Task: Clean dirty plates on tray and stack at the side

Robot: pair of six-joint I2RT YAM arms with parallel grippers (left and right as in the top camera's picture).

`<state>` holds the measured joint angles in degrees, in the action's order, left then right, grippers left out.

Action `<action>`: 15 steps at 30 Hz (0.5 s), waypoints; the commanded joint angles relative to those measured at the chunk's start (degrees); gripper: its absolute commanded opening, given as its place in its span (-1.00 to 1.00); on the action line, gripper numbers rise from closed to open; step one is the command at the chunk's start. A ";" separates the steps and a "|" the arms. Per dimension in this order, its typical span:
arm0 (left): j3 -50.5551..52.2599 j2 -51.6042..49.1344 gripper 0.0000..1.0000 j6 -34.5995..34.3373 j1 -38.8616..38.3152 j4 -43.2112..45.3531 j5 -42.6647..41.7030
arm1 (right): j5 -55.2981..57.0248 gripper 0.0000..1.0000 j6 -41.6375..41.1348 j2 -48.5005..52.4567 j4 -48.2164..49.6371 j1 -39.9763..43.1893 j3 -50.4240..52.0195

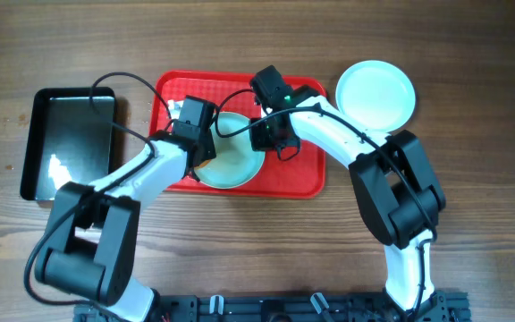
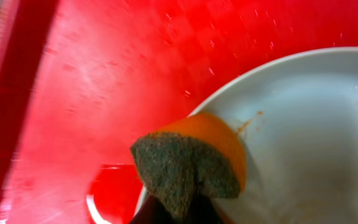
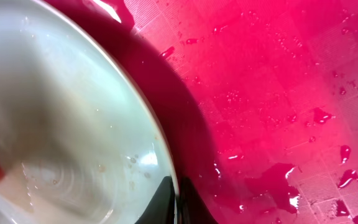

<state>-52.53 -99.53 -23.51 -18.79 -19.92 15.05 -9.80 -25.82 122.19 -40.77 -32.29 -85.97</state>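
A pale plate [image 1: 237,166] lies on the red tray [image 1: 307,175]. My left gripper [image 1: 206,154] is shut on an orange sponge with a grey scouring face [image 2: 185,167], which is pressed on the plate's left rim [image 2: 316,124]. A small orange smear [image 2: 248,124] shows beside the sponge. My right gripper [image 1: 263,136] is shut on the plate's right rim [image 3: 178,200], one finger inside and one outside. The plate [image 3: 61,124] looks wet. A second plate [image 1: 375,92] lies on the table right of the tray. A third plate is not in view.
A glossy black pan [image 1: 70,143] sits on the table left of the tray. Water drops and small puddles [image 3: 278,180] lie on the tray floor [image 3: 278,93]. The tray's raised rim [image 2: 17,93] is close to the left of the sponge.
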 commanded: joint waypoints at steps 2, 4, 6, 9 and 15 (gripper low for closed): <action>0.72 9.66 -0.92 0.66 0.61 -0.22 5.55 | 5.77 -0.91 -1.14 2.91 -0.81 0.37 0.72; 0.72 11.80 -0.92 0.35 0.61 0.59 -4.35 | 5.77 -0.91 -1.16 2.91 -0.76 0.37 0.72; 0.79 10.47 -0.92 0.35 0.61 2.45 -16.33 | 5.75 -0.92 -1.25 2.91 -0.59 0.37 0.72; 0.90 5.03 -0.92 -1.20 0.61 4.42 -20.65 | 5.75 -0.91 -1.25 2.91 -0.59 0.37 0.70; 0.90 -5.60 -0.92 -1.38 0.52 12.24 -22.32 | 5.77 -0.91 -1.22 2.91 -0.59 0.37 0.70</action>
<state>-51.90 -102.48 -24.32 -18.26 -9.65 -5.10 -8.54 -26.57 122.19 -40.82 -32.29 -86.04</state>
